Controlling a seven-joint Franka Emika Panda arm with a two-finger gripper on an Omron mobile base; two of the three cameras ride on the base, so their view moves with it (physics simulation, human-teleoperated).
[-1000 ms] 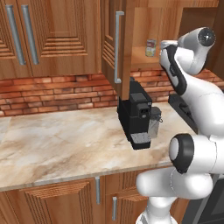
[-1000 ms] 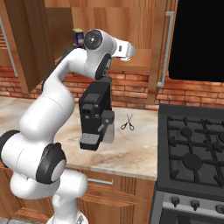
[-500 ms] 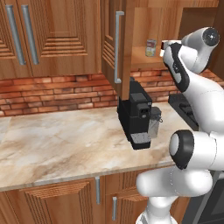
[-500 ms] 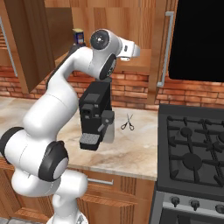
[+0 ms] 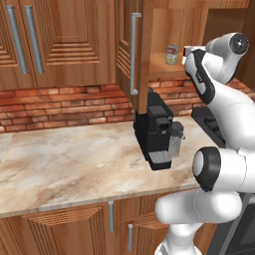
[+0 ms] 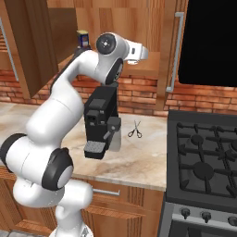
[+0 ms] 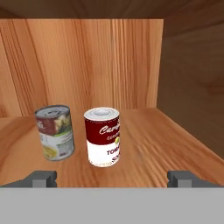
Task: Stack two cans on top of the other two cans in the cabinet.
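- Over the last second the arm (image 6: 69, 88) has been carried slightly further toward the open cabinet (image 5: 124, 50), and little motion is seen in the final half second – the approach can be judged as nearly settled.
- No can has been lifted yet, so the stacking is judged to be at its start.
- The gripper (image 7: 111, 178) is held level and aimed straight into the cabinet, above the front of the shelf (image 7: 175, 140). Its fingertips (image 7: 41, 178) are spread wide with nothing between them.
- The red-topped can (image 7: 103, 136) is seen upright on the shelf just ahead, left of centre. The pale green can (image 7: 54, 131) stands just beside it, apart by a narrow gap.
- The blue can (image 6: 83, 38) is seen upright on the same shelf – further in, behind the raised elbow.
- The elbow is held high, with the forearm reaching level toward the shelf.
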